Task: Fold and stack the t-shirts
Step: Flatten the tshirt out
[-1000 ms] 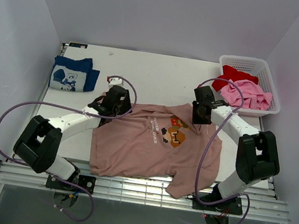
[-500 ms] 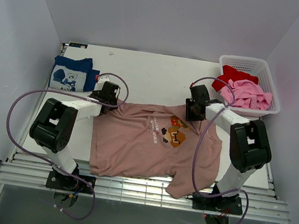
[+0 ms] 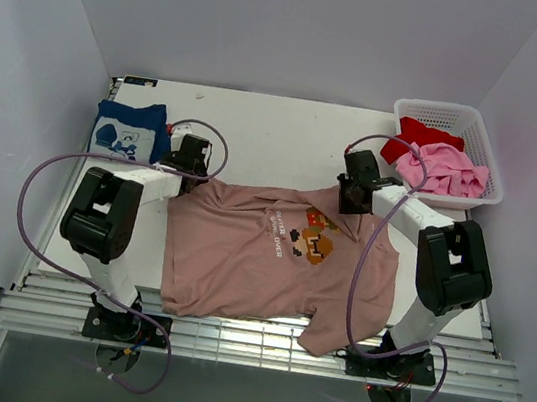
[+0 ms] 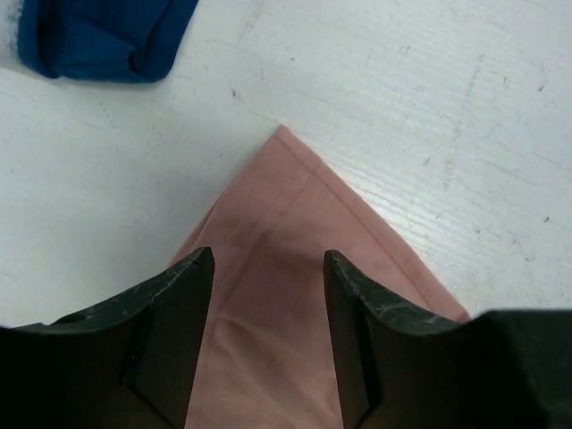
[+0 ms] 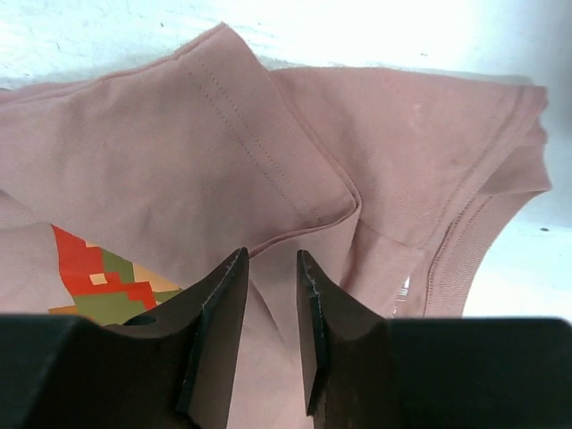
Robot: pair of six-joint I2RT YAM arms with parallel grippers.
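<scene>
Where left gripper (image 4: 266, 259) stands, pink-tan t-shirt (image 4: 295, 201) corner lies below

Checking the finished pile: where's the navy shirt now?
In the top view the navy shirt lies folded at the table's far left, beside the tan shirt's corner.

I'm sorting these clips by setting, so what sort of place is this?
Probably a robot test booth, not a home: plain white walls box in a white table, two robot arms are bolted at its near edge, and shirts wait in a plastic basket.
</scene>
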